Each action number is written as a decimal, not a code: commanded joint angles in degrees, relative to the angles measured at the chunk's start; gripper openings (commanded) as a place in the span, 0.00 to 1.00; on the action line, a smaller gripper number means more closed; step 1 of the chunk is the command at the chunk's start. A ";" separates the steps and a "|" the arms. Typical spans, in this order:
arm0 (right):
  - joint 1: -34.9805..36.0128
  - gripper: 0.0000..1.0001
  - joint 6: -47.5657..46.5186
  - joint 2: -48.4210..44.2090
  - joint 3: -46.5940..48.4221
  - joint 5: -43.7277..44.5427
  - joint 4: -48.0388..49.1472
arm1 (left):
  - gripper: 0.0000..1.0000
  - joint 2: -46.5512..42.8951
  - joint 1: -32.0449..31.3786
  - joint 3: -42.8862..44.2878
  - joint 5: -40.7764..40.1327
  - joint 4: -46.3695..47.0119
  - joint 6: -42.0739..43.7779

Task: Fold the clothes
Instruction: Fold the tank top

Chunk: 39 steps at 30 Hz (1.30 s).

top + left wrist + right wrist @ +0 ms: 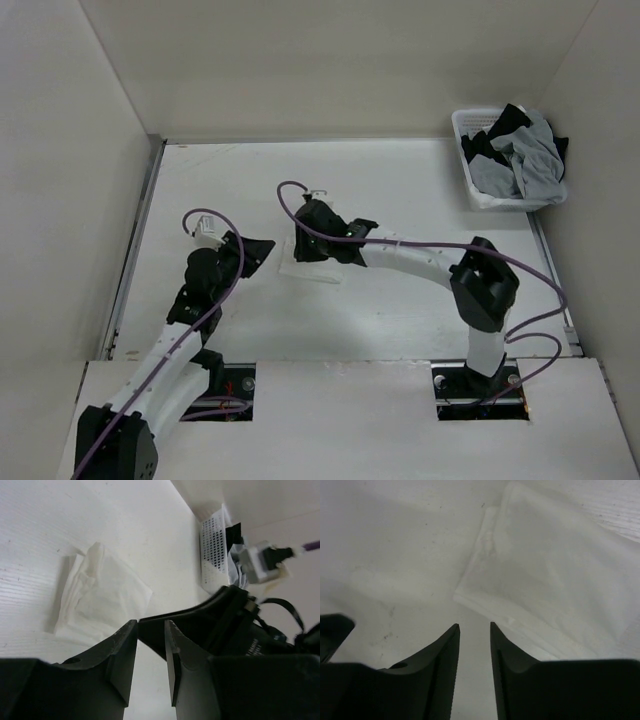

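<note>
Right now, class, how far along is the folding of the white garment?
Done: the white garment lies folded into a compact, slightly rumpled rectangle on the table. In hand: nothing; both sets of jaws stand open and empty near it. Left: perhaps one more fold or tidying of its uneven edges.

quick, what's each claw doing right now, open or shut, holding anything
left claw: open, holding nothing
right claw: open, holding nothing; the white garment lies just past its tips, not gripped
</note>
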 commanded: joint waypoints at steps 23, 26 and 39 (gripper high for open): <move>-14.31 0.03 9.19 12.23 -5.15 -26.61 37.54 | 0.15 40.07 -7.49 1.71 -8.42 25.08 -1.86; -15.02 0.03 9.98 13.99 -3.74 -26.78 37.80 | 0.15 40.77 -6.79 1.09 -8.25 24.82 -1.95; -16.07 0.05 14.99 18.48 4.26 -25.64 38.15 | 0.16 34.46 -6.43 -2.25 -6.84 24.55 -3.97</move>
